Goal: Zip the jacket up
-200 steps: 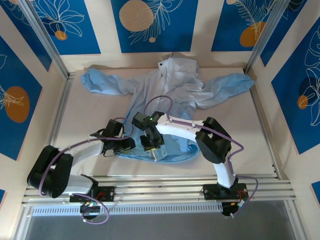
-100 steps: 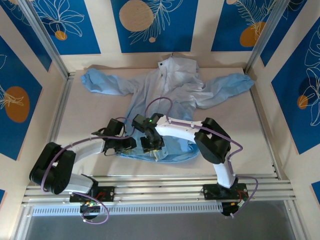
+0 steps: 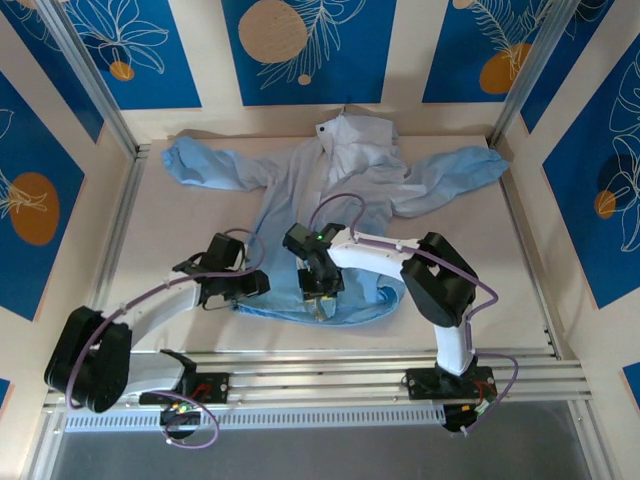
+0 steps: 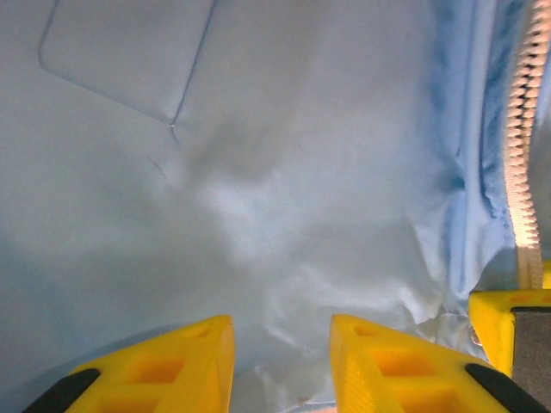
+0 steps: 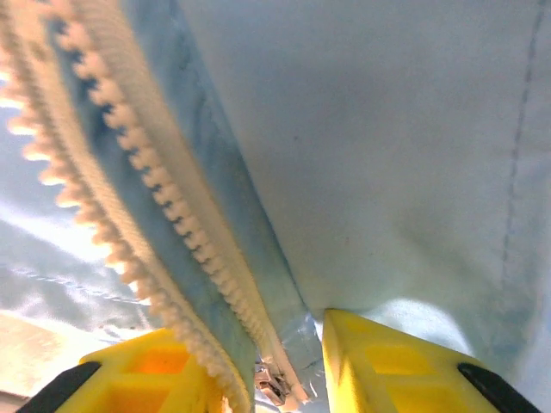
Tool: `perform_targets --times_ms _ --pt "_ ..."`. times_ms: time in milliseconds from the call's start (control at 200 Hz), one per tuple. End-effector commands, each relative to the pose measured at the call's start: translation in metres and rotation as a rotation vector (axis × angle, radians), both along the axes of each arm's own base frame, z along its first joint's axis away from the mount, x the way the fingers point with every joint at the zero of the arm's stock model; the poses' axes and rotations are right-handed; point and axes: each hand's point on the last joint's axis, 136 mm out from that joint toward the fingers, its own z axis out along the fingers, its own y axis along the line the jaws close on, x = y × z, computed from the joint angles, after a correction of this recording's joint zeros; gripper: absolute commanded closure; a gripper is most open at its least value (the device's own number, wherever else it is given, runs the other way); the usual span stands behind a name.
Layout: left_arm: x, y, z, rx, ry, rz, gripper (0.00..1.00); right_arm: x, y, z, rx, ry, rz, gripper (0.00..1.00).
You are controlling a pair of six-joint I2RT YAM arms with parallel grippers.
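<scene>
Jacket [image 3: 345, 200] lies flat; right gripper [image 5: 267, 379] is part open around its zipper [image 5: 129, 215] at the hem (slider between fingers), left gripper [image 4: 280, 361] is part open above the fabric beside it.

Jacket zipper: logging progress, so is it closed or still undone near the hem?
Undone there. In the right wrist view the zipper teeth run as two separate rows down to the slider, not meshed; higher up, cannot tell.

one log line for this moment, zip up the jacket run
stage: working at bottom hem | jacket: flat, sleeves spread | zipper: unjoined, slider at hem | left gripper: above fabric | right gripper: straddling zipper
</scene>
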Motion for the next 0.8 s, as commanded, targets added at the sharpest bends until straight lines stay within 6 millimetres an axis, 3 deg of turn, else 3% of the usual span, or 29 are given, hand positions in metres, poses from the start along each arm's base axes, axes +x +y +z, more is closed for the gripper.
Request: perform_targets --times_ms 0,280,380,540,795 --pt "-0.005 0.003 0.005 0.030 -0.004 -0.007 0.73 -0.007 0.009 0.014 0.051 0.006 0.021 0.71" --pt "-0.007 -0.004 -0.003 0.008 -0.007 0.004 0.73 -0.024 0.009 0.012 0.043 0.040 0.043 0.94" --pt "-0.007 -0.006 0.000 0.002 -0.009 -0.010 0.70 -0.022 0.018 0.022 0.085 0.022 0.058 1.00" --pt "-0.002 0.002 0.022 -0.005 -0.055 0.001 0.62 -0.010 0.043 0.054 0.211 -0.020 0.090 1.00" --pt "0.011 0.012 0.077 -0.207 -0.125 0.060 0.46 0.013 0.083 0.097 0.417 -0.051 0.125 1.00"
